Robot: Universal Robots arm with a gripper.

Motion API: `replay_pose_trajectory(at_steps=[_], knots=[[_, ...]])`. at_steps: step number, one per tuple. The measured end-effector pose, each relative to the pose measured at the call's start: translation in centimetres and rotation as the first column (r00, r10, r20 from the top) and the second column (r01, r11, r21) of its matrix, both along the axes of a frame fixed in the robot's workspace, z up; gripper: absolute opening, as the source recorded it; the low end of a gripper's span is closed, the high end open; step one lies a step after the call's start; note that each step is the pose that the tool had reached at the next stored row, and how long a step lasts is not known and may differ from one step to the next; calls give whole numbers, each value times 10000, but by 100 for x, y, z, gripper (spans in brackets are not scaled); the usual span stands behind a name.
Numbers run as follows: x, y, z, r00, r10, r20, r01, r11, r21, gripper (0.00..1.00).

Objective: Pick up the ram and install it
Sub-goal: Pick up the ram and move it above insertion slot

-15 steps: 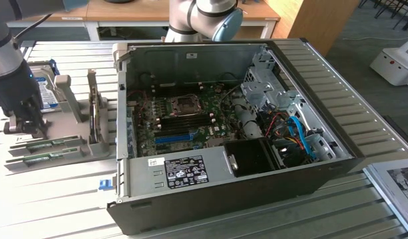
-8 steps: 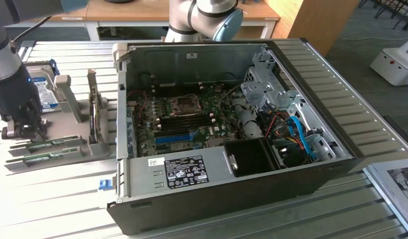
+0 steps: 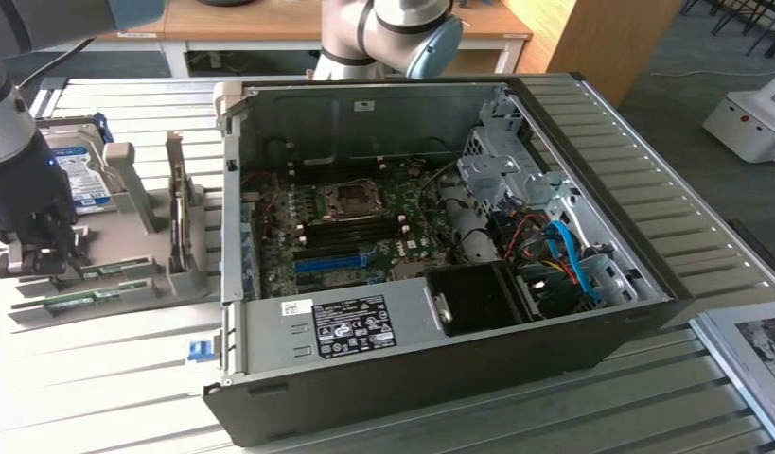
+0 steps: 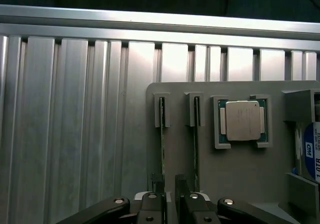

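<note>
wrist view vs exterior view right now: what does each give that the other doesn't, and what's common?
Wrist view's extra: a processor chip seated in a pocket of the gray tray, beside the slots. The ram sticks are seen edge-on, with the hand close over them.
Exterior view's extra: the open computer case, its motherboard with the blue slot, and the arm at the exterior view's left.
Shared: hand, tray, ram sticks, blue-labelled hard drive, slatted metal table.
</note>
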State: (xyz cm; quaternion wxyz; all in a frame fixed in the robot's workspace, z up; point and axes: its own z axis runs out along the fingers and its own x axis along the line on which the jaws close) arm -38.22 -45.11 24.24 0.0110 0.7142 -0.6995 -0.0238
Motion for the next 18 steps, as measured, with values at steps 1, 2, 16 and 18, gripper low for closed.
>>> replay_pose_trajectory(at_steps=[1, 2, 16, 18], knots=[[0, 0, 0, 10000, -1, 0, 1, 10000, 0, 24], [0, 0, 0, 10000, -1, 1, 1, 10000, 1, 24], [0, -9, -229, 10000, 0, 0, 0, 10000, 0, 24], [0, -9, -261, 10000, 0, 1, 0, 10000, 1, 24]])
